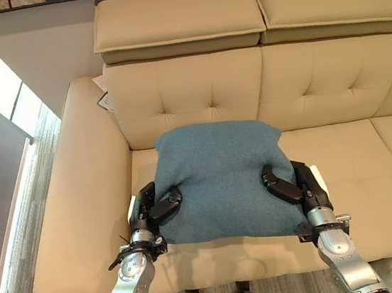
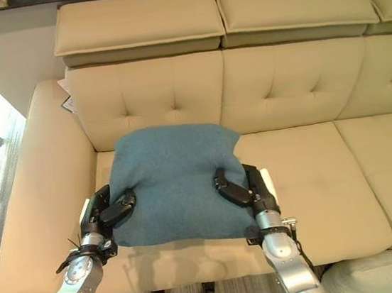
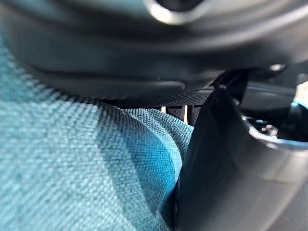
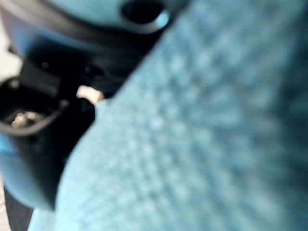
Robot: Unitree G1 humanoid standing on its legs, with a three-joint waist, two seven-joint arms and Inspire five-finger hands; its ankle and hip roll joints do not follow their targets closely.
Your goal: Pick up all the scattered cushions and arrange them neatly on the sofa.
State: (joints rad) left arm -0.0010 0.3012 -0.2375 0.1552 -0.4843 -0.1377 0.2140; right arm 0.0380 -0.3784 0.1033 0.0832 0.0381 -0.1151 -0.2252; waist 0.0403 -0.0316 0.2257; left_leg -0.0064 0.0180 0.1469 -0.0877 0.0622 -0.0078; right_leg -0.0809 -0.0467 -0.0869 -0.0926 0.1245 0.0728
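Observation:
A blue-green fabric cushion (image 1: pixel 220 179) is held between my two hands over the left seat of the cream leather sofa (image 1: pixel 355 162). My left hand (image 1: pixel 157 205) grips its left edge, thumb lying on top of the cloth. On the cushion's right edge my right hand (image 1: pixel 290 183) does the same, thumb pressed onto the fabric. The fingers of both hands are under the cushion. Its far edge reaches toward the tufted backrest (image 1: pixel 189 93). Close up, the left wrist view shows the woven cloth (image 3: pixel 72 178) against the hand, and the right wrist view shows the cloth (image 4: pixel 207 144).
The sofa's left armrest (image 1: pixel 80 196) runs beside my left arm. Three headrest pads (image 1: pixel 177 20) top the backrest. The seat (image 2: pixel 307 176) to the right is bare. A pale cushion-like shape (image 2: pixel 383 270) sits low at the right. Wooden floor (image 1: pixel 26 281) lies left of the sofa.

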